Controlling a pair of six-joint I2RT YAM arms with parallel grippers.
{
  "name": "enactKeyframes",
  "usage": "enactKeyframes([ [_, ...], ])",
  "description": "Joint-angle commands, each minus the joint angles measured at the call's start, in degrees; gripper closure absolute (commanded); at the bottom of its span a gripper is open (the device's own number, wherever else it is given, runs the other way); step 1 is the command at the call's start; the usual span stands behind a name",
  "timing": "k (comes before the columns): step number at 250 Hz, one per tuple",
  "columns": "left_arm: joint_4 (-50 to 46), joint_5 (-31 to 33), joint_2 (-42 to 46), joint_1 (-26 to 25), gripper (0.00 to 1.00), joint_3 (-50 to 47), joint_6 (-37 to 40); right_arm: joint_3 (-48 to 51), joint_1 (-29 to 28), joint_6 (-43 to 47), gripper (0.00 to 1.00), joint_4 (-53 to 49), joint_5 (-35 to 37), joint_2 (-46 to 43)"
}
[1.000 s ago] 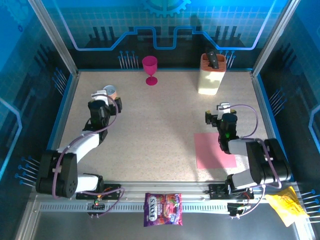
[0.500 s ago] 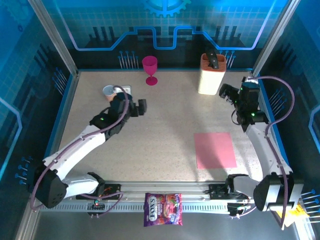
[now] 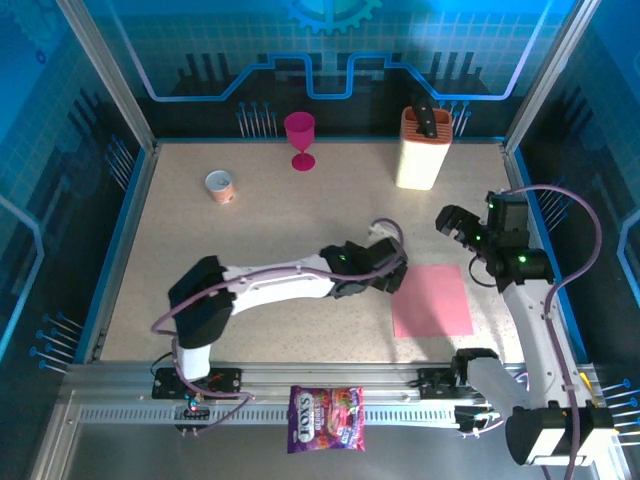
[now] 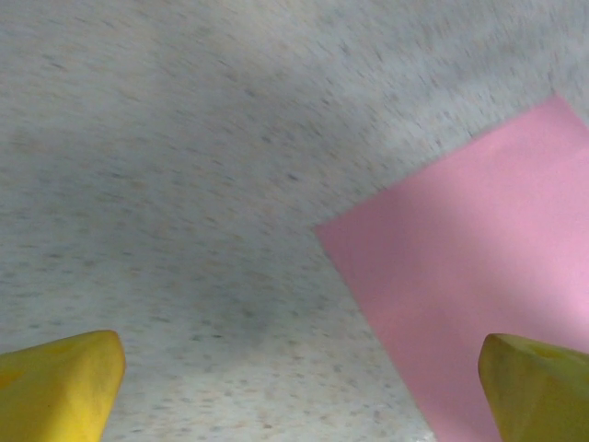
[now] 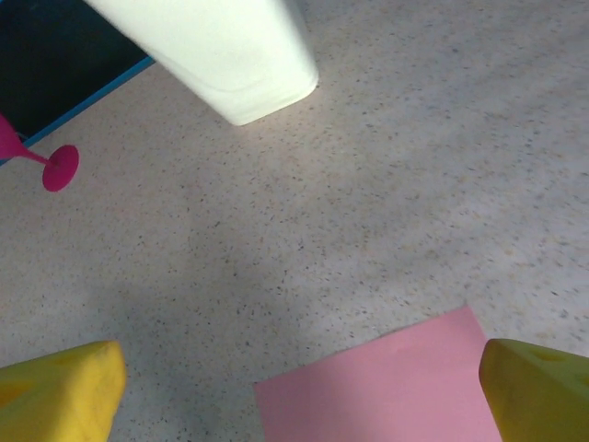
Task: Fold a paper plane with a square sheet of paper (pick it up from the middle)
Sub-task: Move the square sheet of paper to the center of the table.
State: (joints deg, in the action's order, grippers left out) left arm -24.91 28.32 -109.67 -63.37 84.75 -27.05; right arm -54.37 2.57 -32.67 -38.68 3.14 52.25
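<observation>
Two grippers hover over the speckled table [image 3: 250,230]. From above, the square sheet of paper [image 3: 432,300] lies flat toward 4 o'clock. The left gripper [image 3: 393,272] is just beside its 9 o'clock edge and the right gripper [image 3: 452,222] is near its 1 o'clock corner.

At the left wrist, the yellow fingertips [image 4: 64,382] stand wide apart, empty, with the sheet at 4 o'clock.

At the right wrist, the jaws are equally wide. The sheet is at 6 o'clock, the cream knife block [image 5: 221,46] at 11 and the magenta goblet [image 5: 57,168] at 9.

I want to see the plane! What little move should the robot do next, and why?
Probably slide the left claw right, until it is over the middle of the square sheet of paper. The sheet lies flat, unfolded and untouched, and that claw is open, hanging at its left edge.
</observation>
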Motion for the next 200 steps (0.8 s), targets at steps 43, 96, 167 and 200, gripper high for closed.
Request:
enactKeyframes([
  [43, -2.9, 1.1, -9.0, -2.5, 0.00, 6.6, -0.3, -4.9, 3.7, -2.9, 0.01, -7.9, -6.2, -4.0],
  [96, -1.8, 0.6, -12.8, -2.5, 0.00, 7.9, 1.6, -8.1, 3.7, -7.7, 0.01, -7.8, -13.1, -4.7],
  [167, -1.9, 0.1, -17.0, -2.5, 0.00, 9.2, 2.9, -13.2, 2.9, -11.1, 0.01, -7.6, -17.2, -3.9],
  [200, -2.2, -0.1, -18.1, -2.2, 0.00, 9.3, 3.2, -15.8, 0.8, -11.8, 0.01, -7.5, -16.7, -3.2],
])
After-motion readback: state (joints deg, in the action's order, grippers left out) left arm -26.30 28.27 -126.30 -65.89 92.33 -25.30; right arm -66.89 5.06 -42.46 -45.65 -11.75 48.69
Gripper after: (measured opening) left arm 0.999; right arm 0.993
